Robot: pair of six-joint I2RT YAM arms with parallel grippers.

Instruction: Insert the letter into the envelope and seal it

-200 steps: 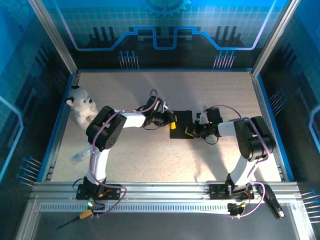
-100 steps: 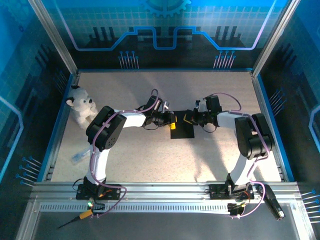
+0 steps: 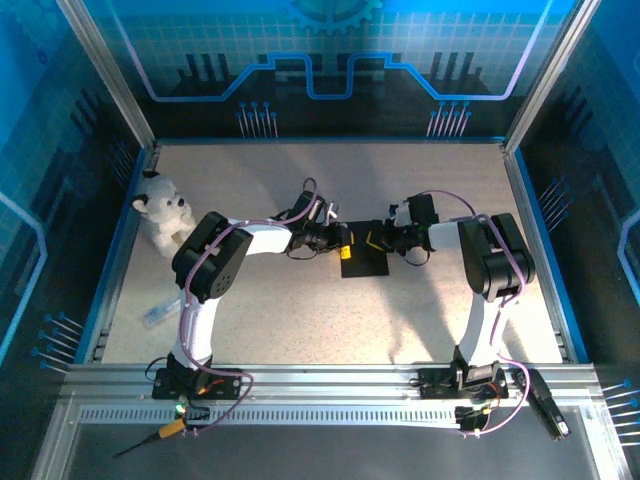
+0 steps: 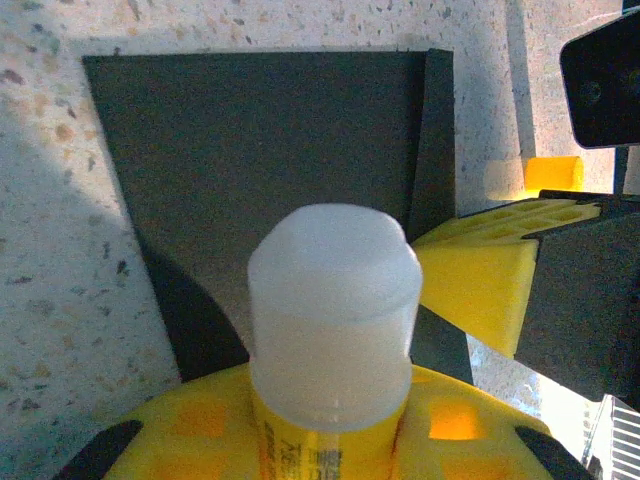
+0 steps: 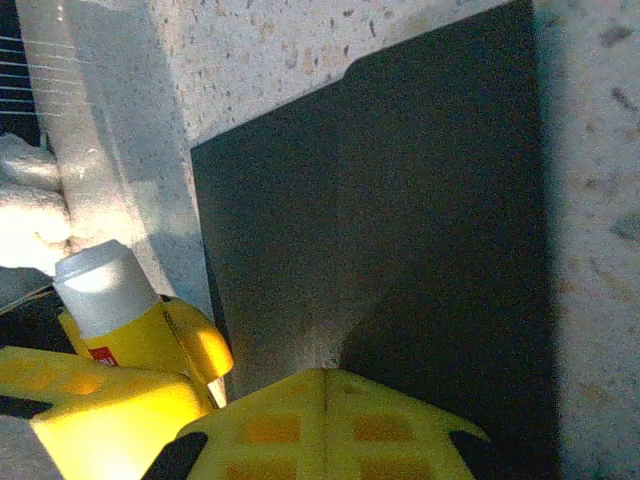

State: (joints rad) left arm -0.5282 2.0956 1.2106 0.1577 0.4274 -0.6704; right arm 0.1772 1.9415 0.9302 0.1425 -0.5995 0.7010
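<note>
Envelope (image 3: 364,263): lay flat at mid-table (image 3: 280,320), between the two grippers.
Left gripper (image 3: 342,240): clamped on a white-capped yellow stick (image 4: 332,310), with the cap over the envelope.
Right gripper (image 3: 377,240): fingers pressed together, tips resting on the envelope.

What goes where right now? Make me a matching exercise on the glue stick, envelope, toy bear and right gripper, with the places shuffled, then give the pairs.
Things:
1. glue stick
2. envelope
3. toy bear
4. right gripper

Places:
A. at the left edge of the table
B. tips over the envelope, fingers together
C. clamped in the left gripper
D. flat on the table between both grippers

Pairs: 1-C, 2-D, 3-A, 4-B
</note>
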